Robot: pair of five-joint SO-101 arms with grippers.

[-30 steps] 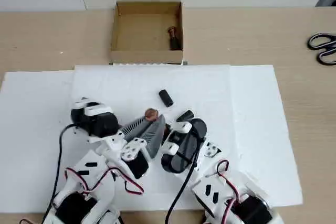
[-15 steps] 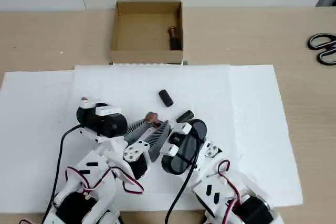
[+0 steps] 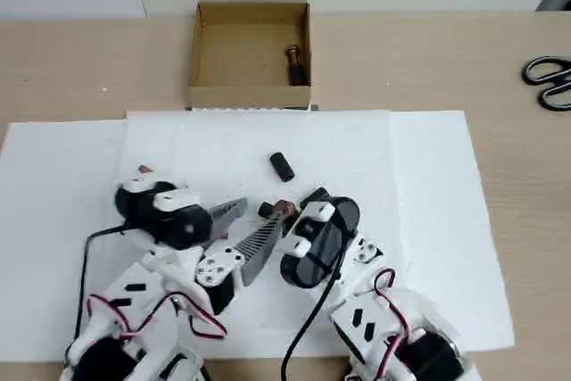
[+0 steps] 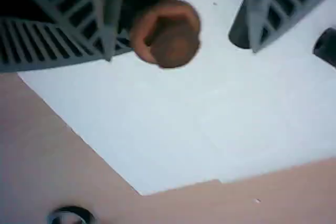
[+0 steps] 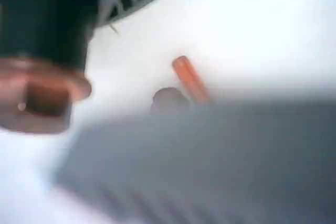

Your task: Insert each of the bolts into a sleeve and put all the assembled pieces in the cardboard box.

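Note:
A copper-headed bolt [image 3: 286, 209] sits in a black sleeve [image 3: 267, 211] above the white sheet. My right gripper [image 3: 293, 217] is shut on this piece. The right wrist view shows it close up, with the bolt head [image 5: 41, 98] below the dark sleeve [image 5: 47, 19]. My left gripper [image 3: 260, 218] is open, its grey fingers [image 3: 227, 211] spread on either side of the piece. In the left wrist view the bolt head [image 4: 168, 34] hangs between them, near one finger. A loose black sleeve [image 3: 282, 167] lies further back. The cardboard box [image 3: 207, 51] holds one assembled piece [image 3: 293, 63].
The white sheet [image 3: 428, 185] covers the near table. Scissors [image 3: 549, 82] lie at the far right edge on bare wood. Both arm bases crowd the front edge. A small orange part [image 5: 189, 80] shows on the sheet in the right wrist view.
My left gripper was shut on the bolt and has now opened and drawn back slightly. The bolt has shifted right and now sits in the sleeve at my right gripper.

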